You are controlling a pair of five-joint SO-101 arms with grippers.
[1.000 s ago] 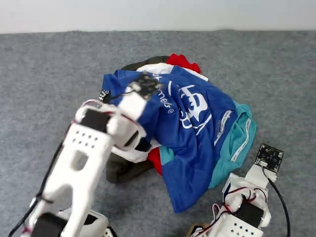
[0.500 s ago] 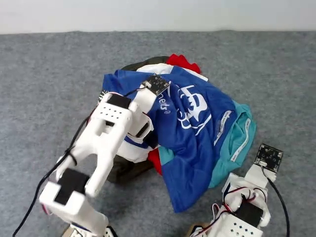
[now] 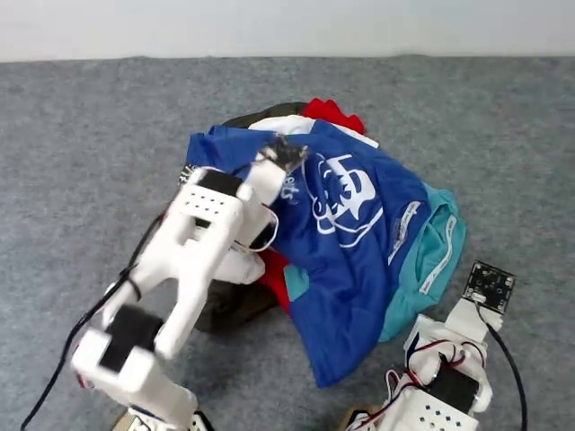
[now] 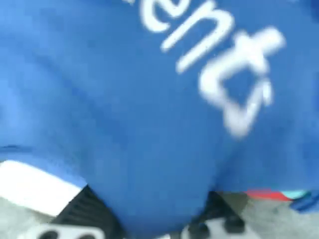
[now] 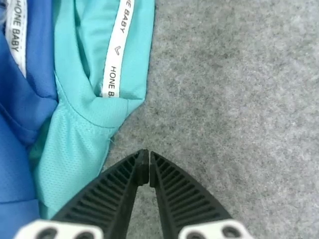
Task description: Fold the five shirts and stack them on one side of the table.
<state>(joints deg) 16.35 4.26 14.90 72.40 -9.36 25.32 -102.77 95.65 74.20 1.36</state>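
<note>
Pulled leftward since the last frame, the blue shirt [image 3: 359, 233] bares more of the red shirt [image 3: 274, 274], with the left gripper [image 4: 154, 224] clamped on its cloth atop the heap mid-table [image 3: 81, 135]. At near right, the right gripper [image 5: 148, 167] is closed and empty beside the teal shirt [image 5: 79, 124].

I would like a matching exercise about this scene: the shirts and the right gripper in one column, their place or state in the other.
1. blue shirt
2. teal shirt
3. red shirt
4. right gripper

a. fingers shut, above bare table
b. top of the pile, white print
c. peeks out at the pile's far end
d. pile's edge nearest the right arm

Pairs: 1-b, 2-d, 3-c, 4-a.
</note>
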